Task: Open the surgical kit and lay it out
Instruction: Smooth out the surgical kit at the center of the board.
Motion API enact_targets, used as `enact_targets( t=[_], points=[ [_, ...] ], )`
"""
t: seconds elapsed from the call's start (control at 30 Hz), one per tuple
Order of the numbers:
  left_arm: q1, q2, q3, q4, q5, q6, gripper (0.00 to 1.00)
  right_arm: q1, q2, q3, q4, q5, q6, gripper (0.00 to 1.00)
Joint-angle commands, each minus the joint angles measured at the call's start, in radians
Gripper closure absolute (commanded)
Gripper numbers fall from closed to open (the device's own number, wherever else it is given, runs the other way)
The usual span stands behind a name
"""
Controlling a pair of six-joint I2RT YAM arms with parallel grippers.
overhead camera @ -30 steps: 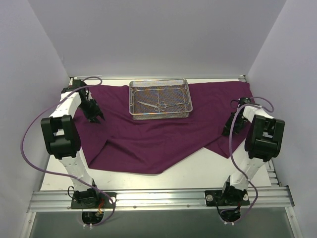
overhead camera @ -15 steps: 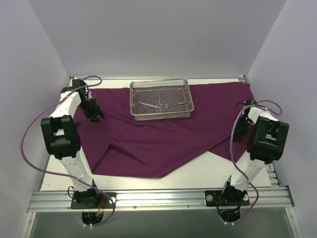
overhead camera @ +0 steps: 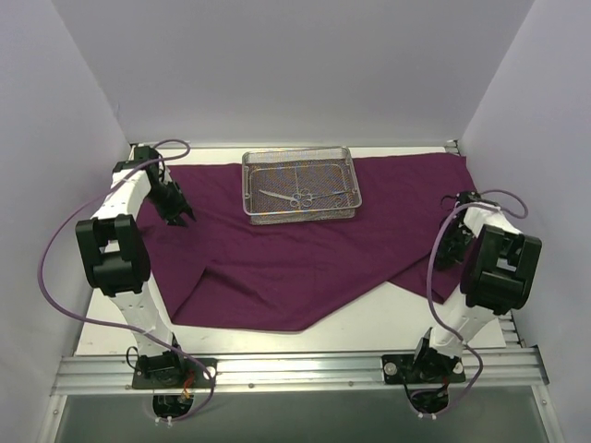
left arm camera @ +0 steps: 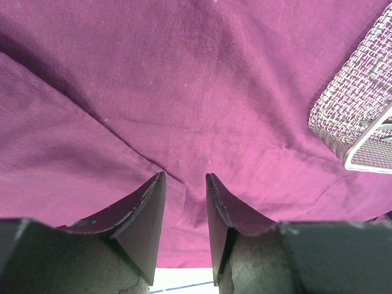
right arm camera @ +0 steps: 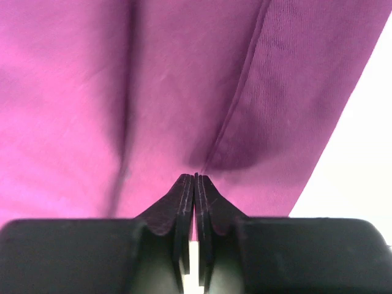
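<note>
The dark purple cloth wrap (overhead camera: 305, 258) lies unfolded across the table, with folds at its near edge. The silver wire-mesh tray (overhead camera: 301, 210) stands on its far middle and holds thin ring-handled instruments (overhead camera: 297, 197). My left gripper (overhead camera: 185, 221) is open just over the cloth's left part; in the left wrist view its jaws (left arm camera: 185, 176) straddle a crease in the cloth (left arm camera: 184, 73), with the tray's corner (left arm camera: 361, 98) at the right. My right gripper (overhead camera: 447, 257) is at the cloth's right edge. In the right wrist view it (right arm camera: 195, 176) is shut on a fold of the cloth (right arm camera: 153, 79).
White walls close in the left, right and back. Bare white tabletop (overhead camera: 388, 318) shows in front of the cloth and beside it in the right wrist view (right arm camera: 361, 171). An aluminium rail (overhead camera: 295, 369) with both arm bases runs along the near edge.
My right gripper has moved right and nearer, drawing the cloth's right side with it. The tray has shifted slightly right. The left gripper has barely moved.
</note>
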Motion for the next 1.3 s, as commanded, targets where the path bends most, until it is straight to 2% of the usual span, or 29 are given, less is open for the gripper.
enact_targets(
  t=[0.0, 0.17, 0.2, 0.23, 0.3, 0.4, 0.5, 0.6, 0.67, 0.7, 0.83, 0.9, 0.93, 1.0, 1.1, 1.27],
  points=[
    [0.01, 0.0, 0.034, 0.005, 0.014, 0.021, 0.58, -0.021, 0.089, -0.025, -0.028, 0.066, 0.017, 1.0],
    [0.014, 0.0, 0.034, 0.0, 0.01, 0.023, 0.58, -0.098, 0.141, -0.052, -0.025, 0.134, 0.047, 1.0],
    [0.014, -0.002, 0.033, 0.0, 0.007, 0.023, 0.59, -0.129, 0.137, -0.043, -0.062, 0.174, 0.079, 1.0],
    [0.016, -0.003, 0.03, 0.002, -0.004, 0.023, 0.58, -0.143, 0.126, -0.016, -0.083, 0.306, 0.103, 1.0],
    [0.02, -0.002, 0.025, 0.0, -0.016, 0.023, 0.59, -0.158, 0.071, 0.01, -0.152, 0.427, 0.151, 1.0],
    [0.028, 0.01, 0.033, -0.011, -0.028, 0.023, 0.59, -0.164, -0.006, 0.059, -0.179, 0.478, 0.169, 1.0],
    [0.03, 0.024, 0.053, -0.015, -0.035, 0.023, 0.58, -0.083, -0.053, 0.125, -0.166, 0.406, 0.114, 1.0],
    [0.028, 0.041, 0.079, -0.018, -0.028, 0.018, 0.59, 0.007, -0.047, 0.225, -0.114, 0.186, 0.054, 1.0],
    [0.027, 0.061, 0.106, -0.02, -0.021, 0.014, 0.59, 0.076, -0.031, 0.286, -0.074, 0.092, 0.041, 0.97],
    [0.025, 0.07, 0.113, -0.015, -0.012, 0.012, 0.58, 0.095, 0.0, 0.338, -0.02, -0.017, 0.039, 0.92],
    [0.016, 0.141, 0.174, 0.003, 0.018, 0.012, 0.62, 0.135, 0.143, 0.457, 0.076, -0.184, 0.074, 0.88],
    [0.014, 0.197, 0.208, 0.005, 0.03, 0.0, 0.68, 0.147, 0.237, 0.507, 0.107, -0.237, 0.096, 0.88],
    [0.014, 0.211, 0.215, 0.011, 0.027, -0.006, 0.76, 0.153, 0.264, 0.556, 0.111, -0.266, 0.099, 0.88],
    [0.01, 0.247, 0.231, 0.021, 0.015, -0.028, 0.83, 0.167, 0.336, 0.598, 0.122, -0.278, 0.105, 0.89],
    [-0.003, 0.308, 0.28, 0.009, -0.05, -0.037, 0.87, 0.173, 0.412, 0.639, 0.159, -0.309, 0.117, 0.91],
    [0.0, 0.46, 0.464, -0.092, -0.107, -0.039, 0.9, 0.172, 0.515, 0.652, 0.177, -0.321, 0.146, 0.94]
  ],
)
